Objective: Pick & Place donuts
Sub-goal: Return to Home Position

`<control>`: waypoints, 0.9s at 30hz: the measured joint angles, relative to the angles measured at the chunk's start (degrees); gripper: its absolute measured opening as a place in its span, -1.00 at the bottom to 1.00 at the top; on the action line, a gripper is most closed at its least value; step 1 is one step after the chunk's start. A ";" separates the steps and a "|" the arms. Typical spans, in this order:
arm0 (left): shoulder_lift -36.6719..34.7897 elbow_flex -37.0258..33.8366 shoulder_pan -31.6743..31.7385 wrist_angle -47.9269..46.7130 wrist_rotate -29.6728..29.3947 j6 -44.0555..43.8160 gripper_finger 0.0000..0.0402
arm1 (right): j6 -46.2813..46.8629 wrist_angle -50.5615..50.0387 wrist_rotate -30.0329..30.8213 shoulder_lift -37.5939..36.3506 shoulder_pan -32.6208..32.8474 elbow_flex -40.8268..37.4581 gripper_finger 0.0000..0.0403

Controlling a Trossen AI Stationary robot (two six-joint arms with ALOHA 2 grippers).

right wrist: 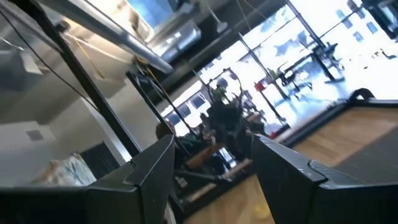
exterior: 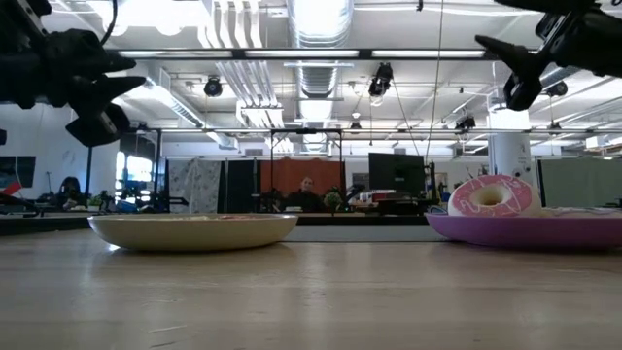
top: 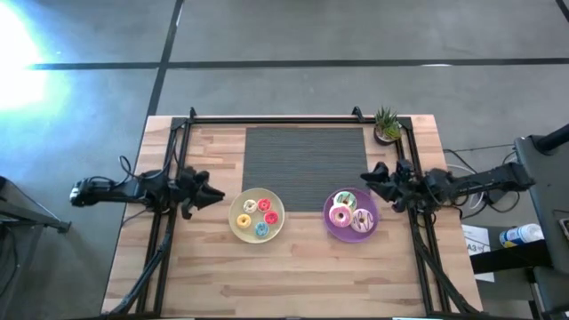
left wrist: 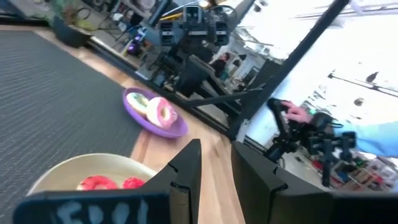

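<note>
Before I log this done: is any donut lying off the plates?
No, the high view shows donuts only on the cream plate and the purple plate.

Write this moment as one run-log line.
left gripper open, raised beside cream plate | right gripper open, raised beside purple plate | donuts on both plates

An open lab hall: exposed ceiling ducts (exterior: 313,68), a monitor (exterior: 394,173), bare concrete floor (top: 356,31).
</note>
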 joint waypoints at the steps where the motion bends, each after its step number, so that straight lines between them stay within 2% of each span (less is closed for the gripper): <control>1: 0.00 -0.47 -0.39 1.04 0.00 0.00 -0.69 | 0.00 -0.12 -0.01 -0.85 0.02 0.00 0.02; 11: 0.00 -0.51 -0.62 0.96 -0.01 0.01 -0.69 | -0.02 -2.36 0.01 -11.64 0.02 0.02 0.02; 18: 0.00 -0.55 2.25 0.96 0.01 0.01 -0.69 | -0.03 -6.20 0.01 -19.65 -0.01 0.02 0.02; 23: 0.00 -0.57 5.21 0.94 0.01 0.01 -0.69 | -0.03 -6.21 0.05 -20.05 -0.38 0.09 0.02; 27: 0.00 -0.60 7.74 0.94 0.01 0.01 -0.69 | -0.02 -10.16 -0.12 -20.03 -3.58 0.08 0.02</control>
